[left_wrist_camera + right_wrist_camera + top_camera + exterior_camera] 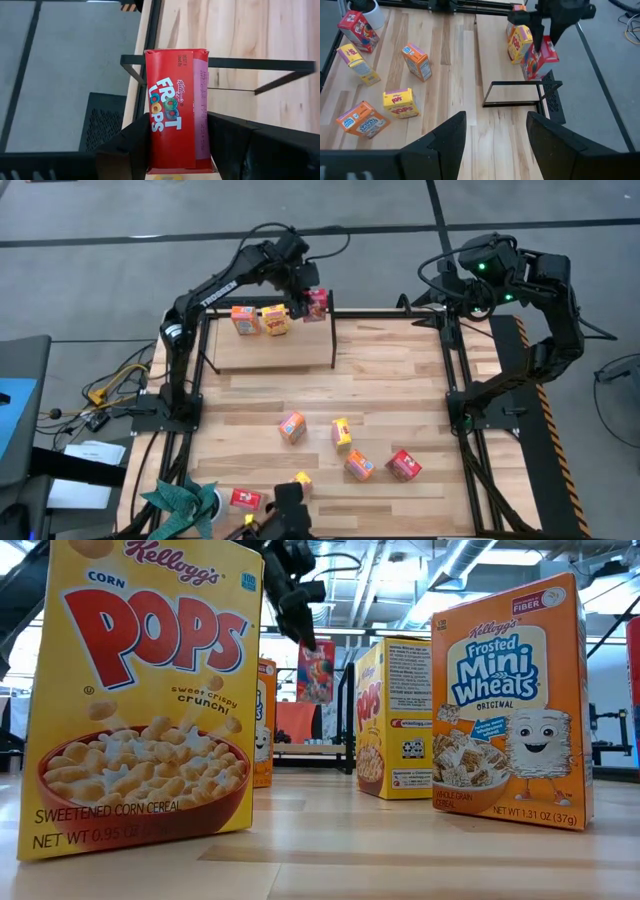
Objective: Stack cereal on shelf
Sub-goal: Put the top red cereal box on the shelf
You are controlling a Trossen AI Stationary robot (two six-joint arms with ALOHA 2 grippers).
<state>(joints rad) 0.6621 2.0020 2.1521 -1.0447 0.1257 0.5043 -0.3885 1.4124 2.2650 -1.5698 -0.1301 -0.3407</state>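
My left gripper (303, 288) is shut on a red Froot Loops cereal box (172, 110) above the right end of the shelf (268, 352), a black tube frame with a wooden board at the table's far left. An orange cereal box (245, 320) and a yellow one (275, 320) stand on the shelf board. Several more cereal boxes lie on the tabletop, among them an orange one (292, 426), a yellow one (342, 432) and a red one (403, 465). My right gripper (495, 120) waits open, high at the table's far right corner, with nothing between its fingers. My left gripper pinches the red box near one short end (170, 152) between its two fingers (132, 145), which sit on opposite long sides. The fingers slant down toward the shelf from the table's left. The box (315, 670) sticks out beyond the fingertips, clear of the shelf board.
A large yellow Corn Pops box (140, 690) and an orange Mini Wheats box (510, 710) stand close to the low camera. Two more boxes (245, 498) (302, 480) lie near the front edge, beside a green plant (185, 502). Bare wood lies between the shelf and the loose boxes.
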